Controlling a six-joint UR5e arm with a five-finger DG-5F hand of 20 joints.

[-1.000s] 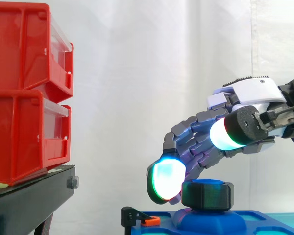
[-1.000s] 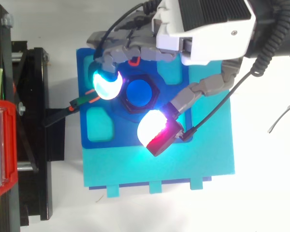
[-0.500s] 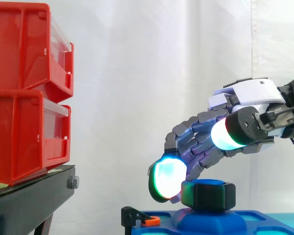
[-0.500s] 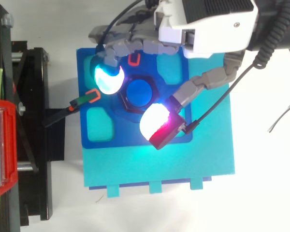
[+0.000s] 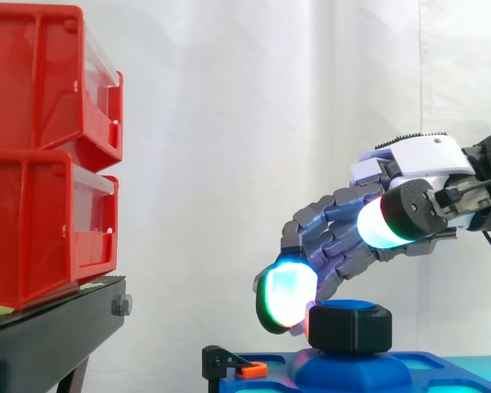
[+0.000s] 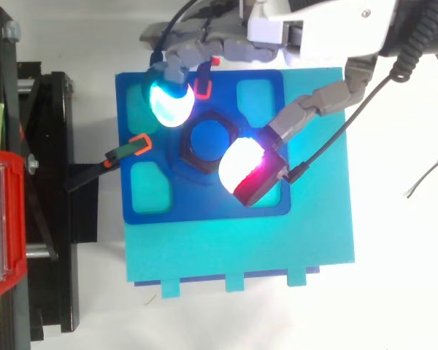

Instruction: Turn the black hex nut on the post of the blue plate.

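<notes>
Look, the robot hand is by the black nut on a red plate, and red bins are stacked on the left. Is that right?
Not quite. The plate is blue, not red; the top view shows it. The rest holds: the hand is by the black nut on it, and red bins are stacked on the left.

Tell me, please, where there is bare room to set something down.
The teal sheet below the blue plate is bare, as is the white table right of it. The hand crowds the black hex nut.
</notes>
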